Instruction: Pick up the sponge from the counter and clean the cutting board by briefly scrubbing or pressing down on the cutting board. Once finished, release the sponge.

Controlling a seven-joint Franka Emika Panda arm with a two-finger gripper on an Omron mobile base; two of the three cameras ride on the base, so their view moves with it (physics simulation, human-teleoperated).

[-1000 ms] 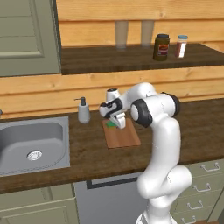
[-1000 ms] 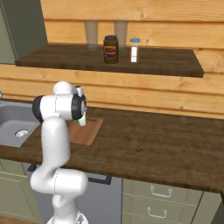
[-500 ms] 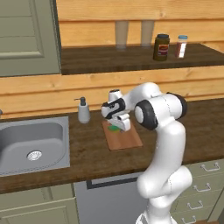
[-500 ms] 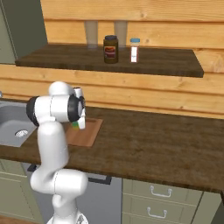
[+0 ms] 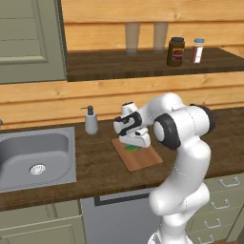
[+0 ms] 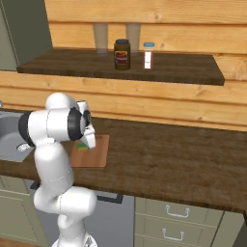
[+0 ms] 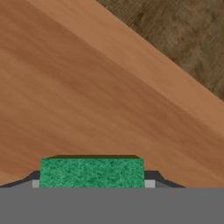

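Observation:
The reddish-brown cutting board [image 5: 143, 159] lies on the dark counter [image 5: 95, 162] to the right of the sink. My gripper [image 5: 133, 144] points down over the board's far left part, shut on the green sponge [image 5: 131, 148], which sits low against the wood. From the right base view the sponge [image 6: 83, 146] peeks out beside the hand above the board [image 6: 94, 157]. In the hand view the sponge [image 7: 92, 173] sits between the fingertips, close to the board's surface [image 7: 87, 96], with the counter [image 7: 183, 39] at the upper right.
A soap dispenser [image 5: 90, 120] stands behind the board's left, next to the grey sink [image 5: 33, 157]. The upper shelf [image 5: 143, 62] holds two glasses [image 5: 132, 35], a dark jar [image 5: 175, 51] and a small bottle [image 5: 197, 50]. Drawers [image 6: 178, 212] lie under the counter.
The hand with the sponge has come down and a little forward onto the cutting board; the elbow has swung to the right.

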